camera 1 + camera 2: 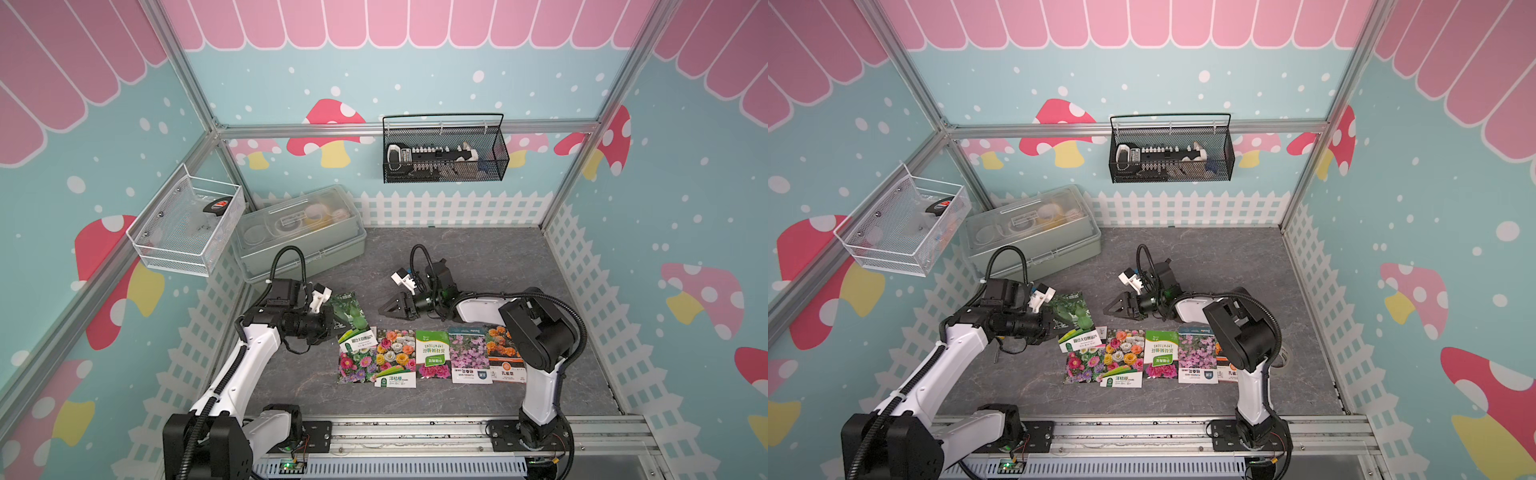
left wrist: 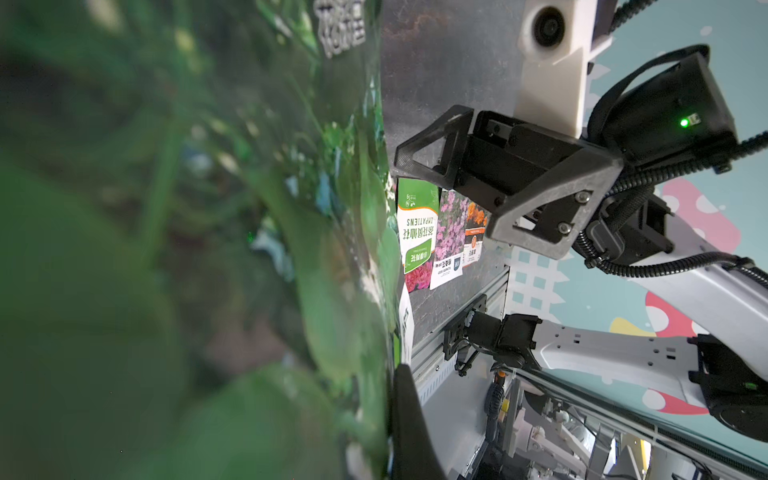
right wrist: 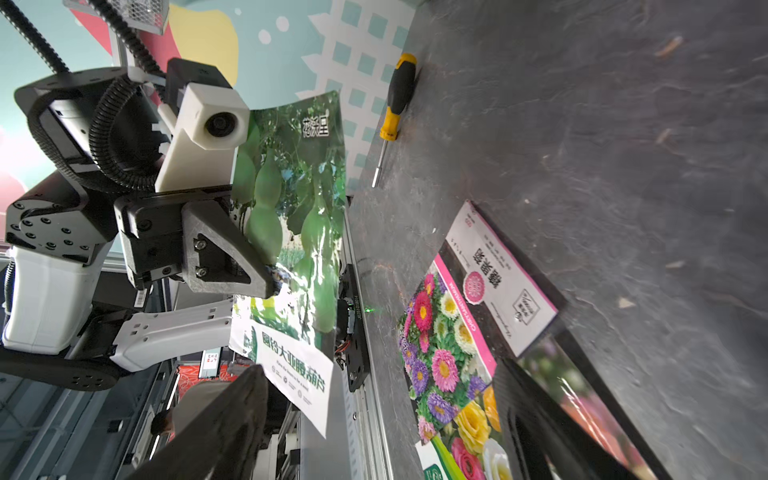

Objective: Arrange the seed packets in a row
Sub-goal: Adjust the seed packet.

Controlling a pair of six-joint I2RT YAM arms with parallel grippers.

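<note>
In a top view the left fingers (image 1: pixel 328 326) pinch the green gourd packet (image 1: pixel 349 311) aloft, just behind the row (image 1: pixel 432 357), at its left end, likely to extend it. The right fingers (image 1: pixel 386 311) gape wide and empty behind the row. Left wrist: the blurred, glossy gourd photo fills the frame's left half. Right wrist: the packet's white label band droops toward the row.

Behind the left end of the packet row (image 1: pixel 432 357) you find the gourd packet (image 1: pixel 351 311), in the left gripper (image 1: pixel 334 322). The right gripper (image 1: pixel 386 309) lies behind the row's middle, and the lidded box (image 1: pixel 307 257) farther back left.
</note>
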